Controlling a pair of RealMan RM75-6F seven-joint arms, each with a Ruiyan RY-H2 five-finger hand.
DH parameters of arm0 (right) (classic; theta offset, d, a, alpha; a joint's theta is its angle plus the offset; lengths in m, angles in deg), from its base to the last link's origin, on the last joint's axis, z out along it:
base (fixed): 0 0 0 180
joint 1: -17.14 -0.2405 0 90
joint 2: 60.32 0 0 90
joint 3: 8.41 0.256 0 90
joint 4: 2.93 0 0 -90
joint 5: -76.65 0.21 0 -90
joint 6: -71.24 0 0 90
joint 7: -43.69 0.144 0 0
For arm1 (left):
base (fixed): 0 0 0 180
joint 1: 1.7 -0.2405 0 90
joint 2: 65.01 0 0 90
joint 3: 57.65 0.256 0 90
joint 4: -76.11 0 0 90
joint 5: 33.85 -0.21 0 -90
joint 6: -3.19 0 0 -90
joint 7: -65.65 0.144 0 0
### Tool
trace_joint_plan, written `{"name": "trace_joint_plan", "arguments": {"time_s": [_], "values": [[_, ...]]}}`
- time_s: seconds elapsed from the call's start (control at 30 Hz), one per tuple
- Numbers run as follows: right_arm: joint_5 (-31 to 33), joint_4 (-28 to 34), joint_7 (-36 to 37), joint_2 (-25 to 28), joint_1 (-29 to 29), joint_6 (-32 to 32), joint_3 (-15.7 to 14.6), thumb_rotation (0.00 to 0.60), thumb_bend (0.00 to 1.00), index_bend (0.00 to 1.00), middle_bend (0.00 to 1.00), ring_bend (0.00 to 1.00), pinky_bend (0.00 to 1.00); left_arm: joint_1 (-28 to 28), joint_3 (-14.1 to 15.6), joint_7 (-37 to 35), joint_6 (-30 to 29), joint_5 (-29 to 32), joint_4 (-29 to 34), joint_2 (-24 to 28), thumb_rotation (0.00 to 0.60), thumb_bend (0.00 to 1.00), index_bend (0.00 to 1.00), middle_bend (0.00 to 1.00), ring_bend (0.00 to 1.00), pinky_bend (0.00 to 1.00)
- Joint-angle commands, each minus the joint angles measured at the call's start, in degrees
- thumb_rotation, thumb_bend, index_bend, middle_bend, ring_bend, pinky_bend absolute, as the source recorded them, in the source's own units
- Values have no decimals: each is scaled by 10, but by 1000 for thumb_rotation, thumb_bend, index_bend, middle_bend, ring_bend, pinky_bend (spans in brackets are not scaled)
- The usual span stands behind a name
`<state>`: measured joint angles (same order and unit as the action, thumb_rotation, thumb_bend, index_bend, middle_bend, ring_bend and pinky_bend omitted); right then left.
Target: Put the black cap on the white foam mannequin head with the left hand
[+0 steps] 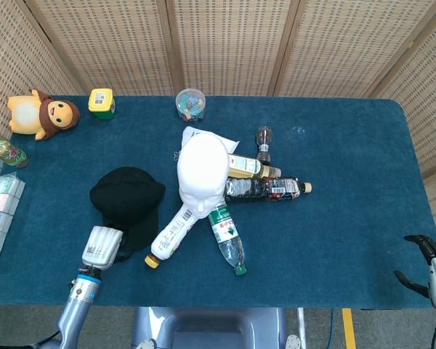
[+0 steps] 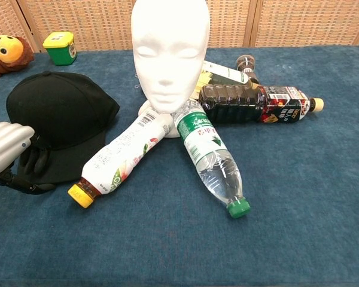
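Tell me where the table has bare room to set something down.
Free: the wide blue stretch between the dark bottle and the right hand, and the near strip in front of the green-capped bottle. Crowded: around the mannequin head, where bottles fan out, and by the black cap at the left hand.

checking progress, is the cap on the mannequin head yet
Not yet. The black cap lies on the table left of the bare mannequin head, the left hand at its brim.

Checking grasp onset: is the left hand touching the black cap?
Touching. Chest view shows the left hand with dark fingers resting on the black cap brim.
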<state>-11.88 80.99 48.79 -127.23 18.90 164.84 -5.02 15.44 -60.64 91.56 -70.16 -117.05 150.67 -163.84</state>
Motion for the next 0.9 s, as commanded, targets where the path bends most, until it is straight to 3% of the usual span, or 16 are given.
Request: {"name": "trace_joint_plan", "arguments": {"time_s": [0.03,0.47,0.73,0.9], "values": [[0,0,1,0,1,2,1,600,112,302,353,414,404,5,-6,-8,-2,1,-9,-7,600,143,672,704,562,791],[-5,15,-7,11,11,25,5,600,113,301,353,414,404,53,-66,-21,-6,4,-4,-3,600,168,672,704,562,795],[-4,24,-15,14,18,33,5,600,113,301,353,414,404,104,-134,-50,31,56,-56,-7,600,168,672,697,555,795],[-4,31,-23,15,19,34,7,600,112,297,353,415,404,135,-159,-71,52,80,-98,-18,600,168,672,668,536,793]]}}
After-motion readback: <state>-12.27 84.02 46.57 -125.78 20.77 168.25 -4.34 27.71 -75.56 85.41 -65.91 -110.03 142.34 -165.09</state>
